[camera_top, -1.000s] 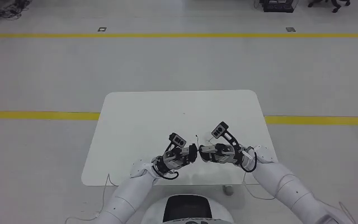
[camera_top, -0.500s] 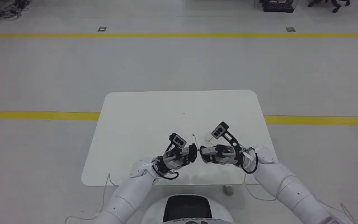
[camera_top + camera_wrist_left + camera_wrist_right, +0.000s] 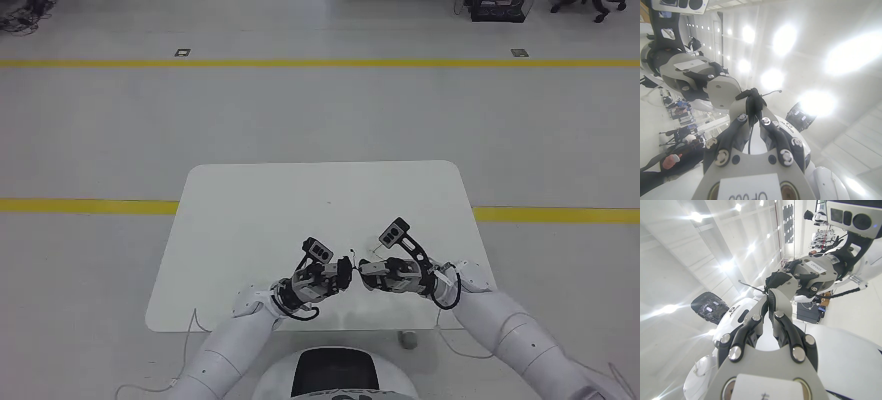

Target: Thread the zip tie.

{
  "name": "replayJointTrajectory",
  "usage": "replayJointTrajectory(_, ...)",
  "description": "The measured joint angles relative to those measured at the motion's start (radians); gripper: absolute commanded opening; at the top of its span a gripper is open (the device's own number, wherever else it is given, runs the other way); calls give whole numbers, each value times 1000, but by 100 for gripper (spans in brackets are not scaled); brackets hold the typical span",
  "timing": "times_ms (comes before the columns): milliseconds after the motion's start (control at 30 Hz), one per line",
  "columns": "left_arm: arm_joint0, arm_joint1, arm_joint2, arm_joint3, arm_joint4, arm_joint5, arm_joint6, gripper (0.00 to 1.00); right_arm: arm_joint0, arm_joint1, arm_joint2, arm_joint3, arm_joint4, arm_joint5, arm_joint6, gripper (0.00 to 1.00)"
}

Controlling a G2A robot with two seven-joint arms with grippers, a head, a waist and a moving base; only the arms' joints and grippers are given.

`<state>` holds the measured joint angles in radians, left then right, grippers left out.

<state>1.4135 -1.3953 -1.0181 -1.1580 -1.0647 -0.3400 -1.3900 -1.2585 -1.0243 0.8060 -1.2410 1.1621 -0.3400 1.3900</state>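
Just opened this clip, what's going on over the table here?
The robot holds a thin black zip tie in the air above the near part of the white table. The left tool and right tool are both shut on it, tip to tip, with one free end poking out beyond them. Whether the tail has entered the head cannot be told.

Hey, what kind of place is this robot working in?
Probably a large indoor robotics lab or workshop hall: yellow lines marked on a pale floor, a white table, and rows of bright ceiling lights overhead.
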Motion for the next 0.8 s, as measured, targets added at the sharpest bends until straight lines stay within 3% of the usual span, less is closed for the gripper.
replayJointTrajectory(800,1,5,2,-1,-5,0,0,0,-1,-6,12,35,-10,0,0,0)
